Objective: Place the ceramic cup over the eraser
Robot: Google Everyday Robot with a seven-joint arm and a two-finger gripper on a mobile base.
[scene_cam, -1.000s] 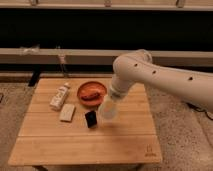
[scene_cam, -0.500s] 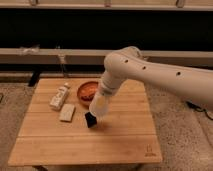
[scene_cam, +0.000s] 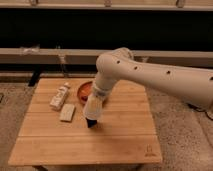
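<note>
The white ceramic cup (scene_cam: 93, 111) hangs at the end of my arm, held in my gripper (scene_cam: 96, 101), which is shut on it. The cup sits directly above the small black eraser (scene_cam: 91, 123), whose lower part shows just under the cup's rim on the wooden table (scene_cam: 120, 142). The cup does not touch the table. My arm comes down from the upper right and the gripper's body shows at its end.
A red-orange bowl (scene_cam: 83, 91) stands just behind the cup, partly hidden by my arm. A white bottle with a label (scene_cam: 60, 95) lies at the left. A pale beige flat block (scene_cam: 67, 112) lies in front of it. A dark bench runs behind the table.
My gripper has carried the cup left, from beside the eraser to right over it. The eraser is now mostly covered.
</note>
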